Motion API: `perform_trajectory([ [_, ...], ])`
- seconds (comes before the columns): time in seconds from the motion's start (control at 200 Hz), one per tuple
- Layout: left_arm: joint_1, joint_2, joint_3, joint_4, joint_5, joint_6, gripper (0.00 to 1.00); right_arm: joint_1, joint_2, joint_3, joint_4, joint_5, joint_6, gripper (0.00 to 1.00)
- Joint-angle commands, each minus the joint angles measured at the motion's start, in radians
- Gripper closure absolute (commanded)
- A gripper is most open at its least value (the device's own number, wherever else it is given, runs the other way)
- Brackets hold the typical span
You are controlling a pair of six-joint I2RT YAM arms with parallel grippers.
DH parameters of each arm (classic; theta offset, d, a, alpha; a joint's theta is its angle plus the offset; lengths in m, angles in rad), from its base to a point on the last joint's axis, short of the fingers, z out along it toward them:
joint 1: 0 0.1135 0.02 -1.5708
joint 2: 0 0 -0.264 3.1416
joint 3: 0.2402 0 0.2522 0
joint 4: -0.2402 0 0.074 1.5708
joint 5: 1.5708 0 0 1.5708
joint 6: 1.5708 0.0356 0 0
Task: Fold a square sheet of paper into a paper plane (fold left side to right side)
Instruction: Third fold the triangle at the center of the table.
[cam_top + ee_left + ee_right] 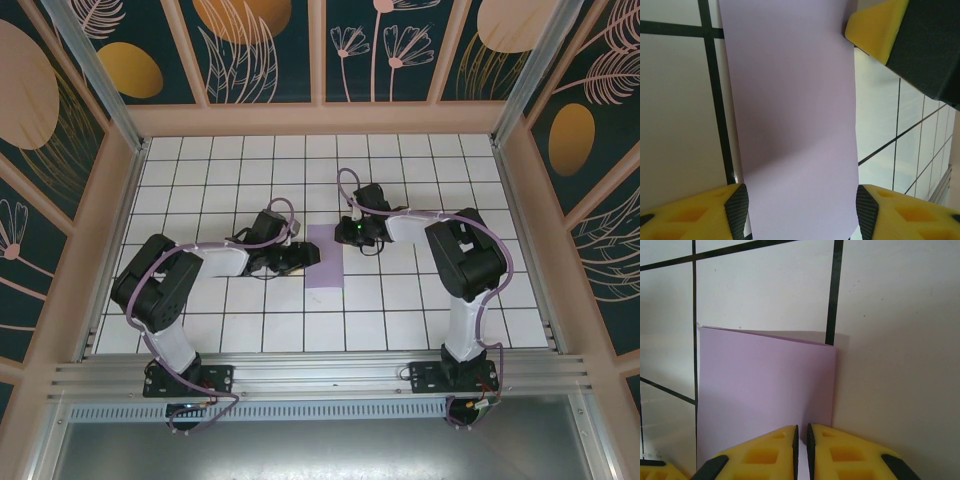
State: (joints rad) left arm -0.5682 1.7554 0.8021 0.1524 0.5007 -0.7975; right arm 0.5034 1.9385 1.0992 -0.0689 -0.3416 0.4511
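Note:
The square sheet of paper [323, 257] lies flat on the tiled table as a narrow lavender rectangle, folded in half lengthwise. My left gripper [300, 256] is at its left edge and open. In the left wrist view the paper [790, 110] runs between the two fingers [737, 207], which stand at its long edges without pinching it. My right gripper [347, 236] is at the paper's upper right. Its jaws [801, 440] are shut with only a thin slit, and their tips rest over the paper [765, 385] near its right edge. No paper plane is in view.
White tiles with black grid lines [400, 300] spread around the paper. Pink frame walls [130, 200] close in the left, right and back. The right gripper's yellow finger [875, 27] shows at the top right of the left wrist view.

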Motion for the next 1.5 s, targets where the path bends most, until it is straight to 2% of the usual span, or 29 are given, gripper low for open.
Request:
perform_trajectory([
  [0.0, -0.004, 0.018, 0.031, -0.065, -0.040, 0.024, 0.39, 0.008, 0.023, 0.013, -0.047, 0.023, -0.011, 0.84],
  [0.155, -0.012, 0.014, 0.041, -0.091, -0.062, 0.027, 0.38, 0.007, 0.027, 0.016, -0.047, 0.023, -0.011, 0.84],
  [0.335, -0.025, 0.038, 0.051, -0.082, -0.034, 0.019, 0.38, 0.009, 0.031, 0.018, -0.047, 0.017, -0.009, 0.84],
  [0.47, -0.027, 0.037, 0.037, -0.018, 0.002, -0.016, 0.41, 0.010, 0.032, 0.018, -0.048, 0.015, -0.008, 0.84],
  [0.781, -0.027, -0.016, 0.025, 0.018, -0.011, -0.066, 0.48, 0.011, 0.032, 0.021, -0.050, 0.013, -0.008, 0.84],
  [0.911, -0.027, -0.023, 0.017, 0.043, -0.004, -0.086, 0.54, 0.011, 0.031, 0.022, -0.051, 0.013, -0.008, 0.84],
  [1.121, -0.028, -0.003, 0.009, 0.056, 0.010, -0.091, 0.76, 0.011, 0.024, 0.024, -0.038, 0.003, -0.006, 0.83],
  [1.206, -0.028, 0.005, 0.009, 0.056, 0.018, -0.094, 0.76, 0.011, 0.022, 0.028, -0.034, -0.004, -0.009, 0.83],
  [1.391, -0.027, 0.009, 0.005, 0.054, 0.011, -0.094, 0.75, 0.011, -0.028, 0.014, 0.012, -0.025, -0.018, 0.77],
  [1.496, -0.028, 0.014, 0.007, 0.058, 0.010, -0.100, 0.74, 0.011, -0.088, 0.004, 0.037, -0.025, -0.036, 0.67],
])
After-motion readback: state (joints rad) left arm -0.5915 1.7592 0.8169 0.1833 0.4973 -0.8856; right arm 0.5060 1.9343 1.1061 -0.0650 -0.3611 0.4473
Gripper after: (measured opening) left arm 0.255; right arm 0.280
